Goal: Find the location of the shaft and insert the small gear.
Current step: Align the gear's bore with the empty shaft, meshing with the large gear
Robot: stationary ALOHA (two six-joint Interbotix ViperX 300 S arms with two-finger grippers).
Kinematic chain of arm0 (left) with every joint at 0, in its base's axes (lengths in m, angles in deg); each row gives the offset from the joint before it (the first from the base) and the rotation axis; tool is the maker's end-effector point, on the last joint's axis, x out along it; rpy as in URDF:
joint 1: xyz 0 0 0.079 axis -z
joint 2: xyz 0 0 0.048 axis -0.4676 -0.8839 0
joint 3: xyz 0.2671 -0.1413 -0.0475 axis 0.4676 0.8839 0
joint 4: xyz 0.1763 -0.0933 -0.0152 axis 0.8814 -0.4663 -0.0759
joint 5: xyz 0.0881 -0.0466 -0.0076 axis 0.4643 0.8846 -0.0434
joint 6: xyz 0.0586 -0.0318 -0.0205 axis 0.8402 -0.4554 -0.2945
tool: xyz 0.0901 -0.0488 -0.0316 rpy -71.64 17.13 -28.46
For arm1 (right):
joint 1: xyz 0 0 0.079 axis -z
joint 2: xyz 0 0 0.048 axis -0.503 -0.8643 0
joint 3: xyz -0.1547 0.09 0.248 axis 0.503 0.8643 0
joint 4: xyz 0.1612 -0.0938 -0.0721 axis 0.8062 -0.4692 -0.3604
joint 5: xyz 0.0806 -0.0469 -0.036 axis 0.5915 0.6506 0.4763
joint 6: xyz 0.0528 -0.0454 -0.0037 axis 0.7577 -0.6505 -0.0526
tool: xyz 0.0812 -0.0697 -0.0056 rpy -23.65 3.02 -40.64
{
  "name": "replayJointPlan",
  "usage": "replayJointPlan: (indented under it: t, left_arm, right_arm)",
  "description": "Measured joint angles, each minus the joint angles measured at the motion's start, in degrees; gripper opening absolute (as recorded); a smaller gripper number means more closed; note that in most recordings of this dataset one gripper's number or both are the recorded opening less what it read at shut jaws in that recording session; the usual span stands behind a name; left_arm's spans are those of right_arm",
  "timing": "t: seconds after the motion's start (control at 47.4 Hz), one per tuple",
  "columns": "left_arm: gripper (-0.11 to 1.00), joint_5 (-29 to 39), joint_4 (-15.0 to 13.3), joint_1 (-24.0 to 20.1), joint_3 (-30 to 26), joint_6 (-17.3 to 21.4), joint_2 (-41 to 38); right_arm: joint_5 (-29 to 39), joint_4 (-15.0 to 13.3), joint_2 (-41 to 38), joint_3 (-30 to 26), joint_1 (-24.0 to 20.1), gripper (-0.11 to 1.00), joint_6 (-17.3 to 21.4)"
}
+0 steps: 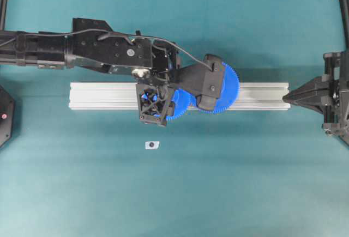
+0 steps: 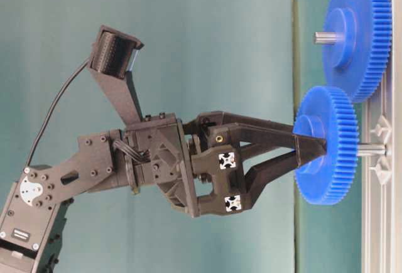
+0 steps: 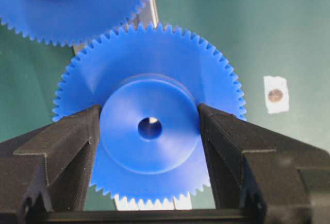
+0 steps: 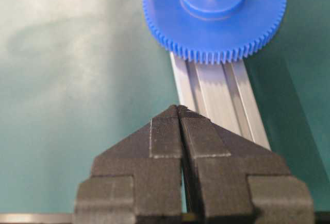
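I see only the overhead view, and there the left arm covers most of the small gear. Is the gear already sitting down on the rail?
Observer: No. In the table-level view the small gear stands apart from the rail; a bare piece of the shaft shows between them.
Operator: Does the left tool grip it by the teeth?
Observer: No. In the left wrist view the left tool clamps the raised hub, one finger on each side.
Operator: And the right tool?
Observer: In the right wrist view the right tool is shut and holds nothing. It points along the rail toward the larger gear.
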Motion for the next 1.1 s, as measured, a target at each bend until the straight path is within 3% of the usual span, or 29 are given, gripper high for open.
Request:
replayJointPlan:
  t: [0.253,0.506,1.097]
  left_arm:
    - [0.63,0.0,-0.1,-1.3,0.6,-0.4,0.4]
    - [0.63,-0.1,-0.2,-1.8,0.8,-0.2,0.5]
    - [0.63,0.5,-0.2,-1.8,1.1,-0.4,1.2]
  right_arm:
    - [0.0,0.0,0.1,0.0,0.0,-0.01,0.2]
    - [-0.1,0.0,0.1,0.0,0.0,-0.01,3.2]
    - [0.0,0.0,0.1,0.0,-0.1,-0.01,3.3]
